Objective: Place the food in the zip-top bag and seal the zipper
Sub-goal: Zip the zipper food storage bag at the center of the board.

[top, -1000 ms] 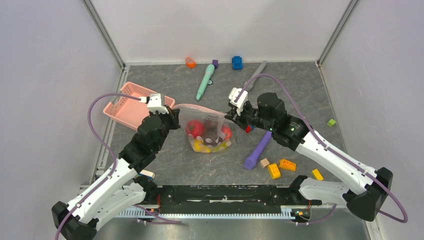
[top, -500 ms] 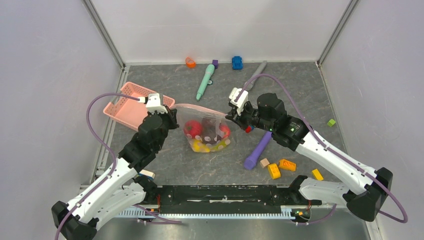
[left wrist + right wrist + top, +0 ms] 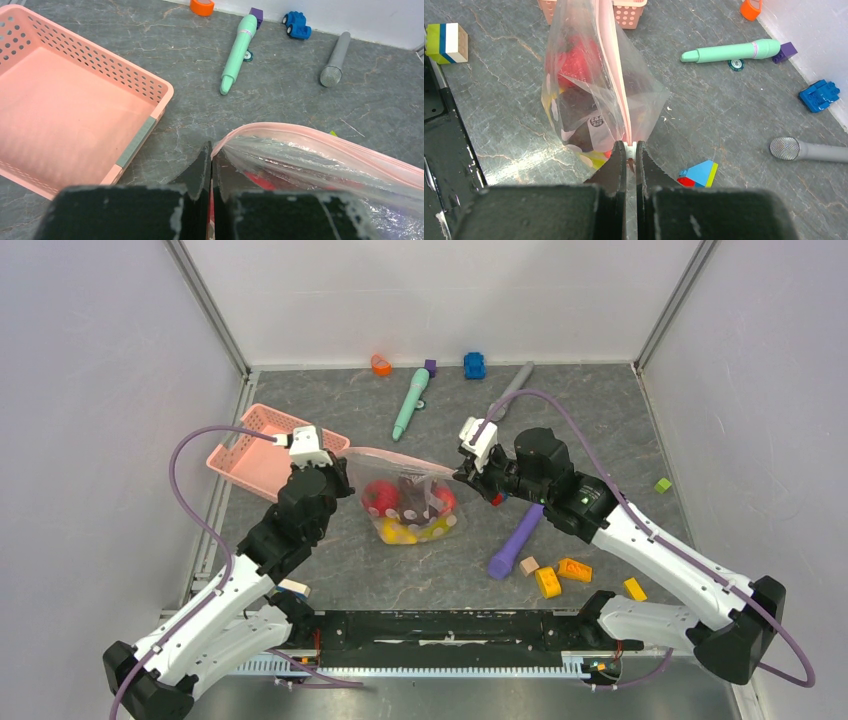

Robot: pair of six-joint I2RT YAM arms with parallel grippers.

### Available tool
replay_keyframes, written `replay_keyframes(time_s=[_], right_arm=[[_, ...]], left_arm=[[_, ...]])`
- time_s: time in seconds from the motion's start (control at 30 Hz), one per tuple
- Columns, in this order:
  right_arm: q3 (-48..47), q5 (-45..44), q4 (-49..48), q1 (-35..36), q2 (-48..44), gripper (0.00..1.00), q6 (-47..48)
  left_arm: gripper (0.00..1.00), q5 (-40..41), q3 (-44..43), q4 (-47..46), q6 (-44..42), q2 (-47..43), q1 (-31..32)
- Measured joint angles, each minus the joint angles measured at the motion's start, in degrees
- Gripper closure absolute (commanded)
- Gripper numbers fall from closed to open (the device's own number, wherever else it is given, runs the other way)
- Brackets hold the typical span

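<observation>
White walls (image 3: 440,300) are closing in a dark grey marbled table (image 3: 600,430) on 3 sides, with metal posts running up the 2 far corners. The pink basket (image 3: 255,445) is sitting at the table's left side and serving as the landmark here. The zip-top bag (image 3: 410,508) is hanging stretched just right of the basket, nearly touching its near right corner. The food (image 3: 385,498) is showing inside the bag, red, maroon and yellow; whether the bag's bottom is resting on the table, cannot tell. A purple marker (image 3: 515,540) is lying well right of the basket, and a teal marker (image 3: 410,403) beyond its far right corner. Orange and yellow blocks (image 3: 560,575) are lying further right of the basket than the purple marker.

A round white sticker (image 3: 596,121) is showing through the plastic, its print too small for reading.

The left gripper (image 3: 210,150) is pinching the zipper (image 3: 320,137) end nearest the basket, fingers pressed together on it. The right gripper (image 3: 630,147) is clamping the end farthest from the basket, right at the pale slider tab (image 3: 630,144), fingers together.
</observation>
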State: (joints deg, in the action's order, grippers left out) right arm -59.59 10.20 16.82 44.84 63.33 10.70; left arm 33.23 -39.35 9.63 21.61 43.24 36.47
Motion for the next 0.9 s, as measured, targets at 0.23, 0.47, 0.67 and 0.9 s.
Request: replay_keyframes(time_s=[0.23, 0.47, 0.67, 0.9], right_arm=[[0.07, -0.24, 0.28, -0.02, -0.28, 1.0, 0.0], [0.37, -0.85, 0.68, 0.0, -1.42, 1.0, 0.0], [0.42, -1.7, 1.01, 0.0, -1.88, 1.0, -0.04], [0.42, -2.86, 1.68, -0.15, -2.01, 1.0, -0.11]], left_arm=[[0.98, 0.76, -0.2, 0.26, 0.0, 0.35, 0.02], [0.98, 0.72, -0.46, 0.24, -0.02, 0.72, 0.22], [0.98, 0.68, -0.9, 0.13, -0.02, 1.25, 0.33], [0.29, -2.14, -1.33, 0.57, -0.76, 1.42, 0.22]])
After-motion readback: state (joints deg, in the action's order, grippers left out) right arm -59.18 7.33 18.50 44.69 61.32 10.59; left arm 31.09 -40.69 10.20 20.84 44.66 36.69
